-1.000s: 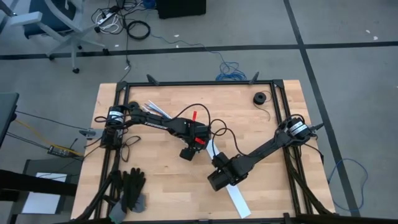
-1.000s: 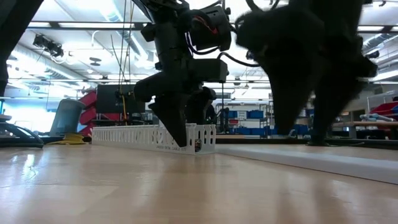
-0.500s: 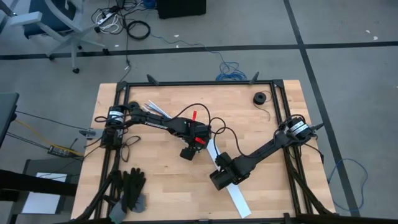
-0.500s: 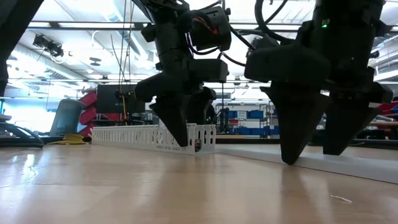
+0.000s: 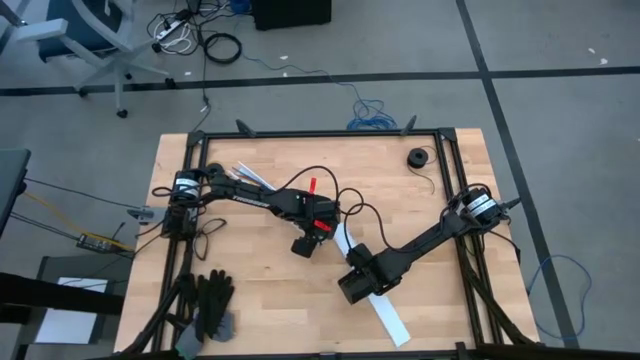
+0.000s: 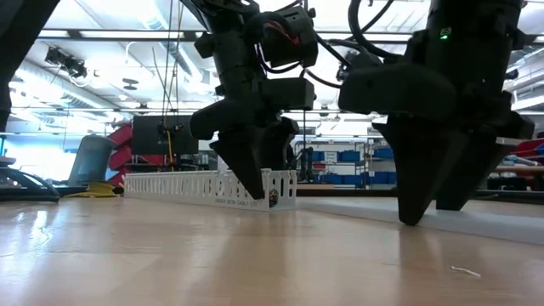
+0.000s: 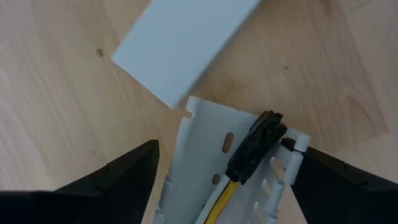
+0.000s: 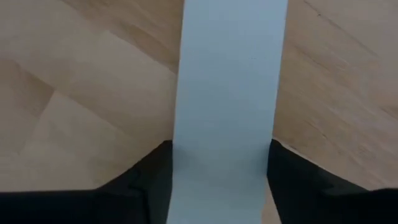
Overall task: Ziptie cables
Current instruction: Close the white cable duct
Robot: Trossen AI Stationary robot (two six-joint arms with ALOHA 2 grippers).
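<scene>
The cables show in the left wrist view as a yellow wire (image 7: 217, 198) with a black plug (image 7: 258, 142), lying inside the end of the white slotted channel (image 7: 205, 143). My left gripper (image 7: 230, 180) stands open over that end, one finger at each side wall; it is at mid table (image 5: 303, 245). A flat white strip (image 5: 386, 320) lies on the wood just beyond the channel's end, running toward the near edge. My right gripper (image 5: 362, 285) is shut on that strip. My left gripper has its fingers (image 7: 124, 180) beside the channel's two side walls, pointing steeply down; I cannot tell whether they touch the walls. My right gripper pinches the strip's two long edges (image 8: 180, 155) between its two fingers (image 8: 146, 180), about halfway along it. The fingers come from above, pointing down, and lie across the strip. The strip lies flat on the table (image 6: 484, 223).
A black roll (image 5: 417, 158) sits at the table's far right. Black gloves (image 5: 210, 300) lie at the near left corner. Black frame rails (image 5: 320, 133) run along the table's edges. The slotted channel (image 6: 178, 185) stretches toward the far left.
My right gripper has come down onto the white strip and its fingers have drawn together onto the strip's long edges. The strip's near end has swung slightly toward the table's right edge.
</scene>
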